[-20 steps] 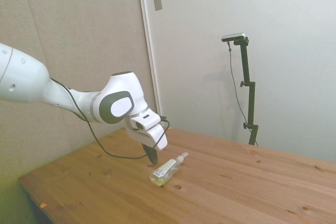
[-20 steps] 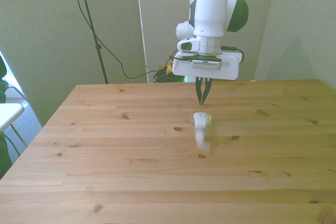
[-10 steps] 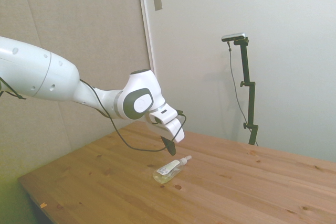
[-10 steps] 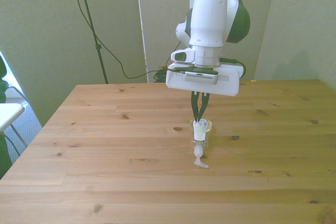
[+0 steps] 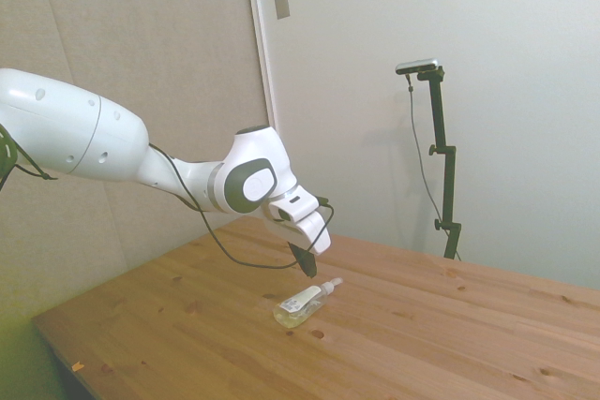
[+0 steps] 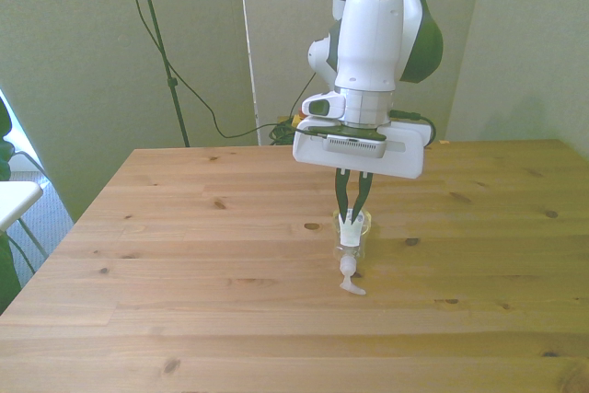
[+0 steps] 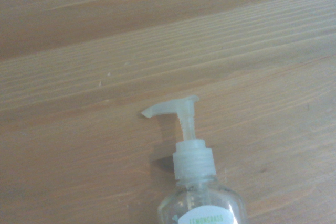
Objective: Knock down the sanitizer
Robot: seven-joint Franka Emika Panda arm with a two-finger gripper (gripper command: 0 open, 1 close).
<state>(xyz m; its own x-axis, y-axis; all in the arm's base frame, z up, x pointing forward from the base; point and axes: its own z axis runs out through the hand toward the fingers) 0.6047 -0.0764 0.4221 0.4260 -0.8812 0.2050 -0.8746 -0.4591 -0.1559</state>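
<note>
1. The sanitizer [image 5: 302,305] lies flat on its side on the wooden worktop [image 5: 450,344], near the middle of the boards.
2. It is a small clear bottle of yellowish liquid, with a white label facing up and a white pump top [image 6: 348,273].
3. In the front view the pump end points toward the camera, and the bottle's base [image 6: 353,222] lies farther back.
4. My jaws [image 6: 351,202] hang just above the bottle's body, tips pointing down at the worktop.
5. My two dark fingers [image 6: 340,195] stand a little apart, released, with nothing gripped between them; I cannot tell whether the tips touch the bottle.
6. My wrist camera looks straight down on the pump top [image 7: 181,111] and the neck of the bottle [image 7: 195,163], with bare wood grain all around them.
7. Green lettering shows on the label [image 7: 206,218], too cropped to read fully.
</note>
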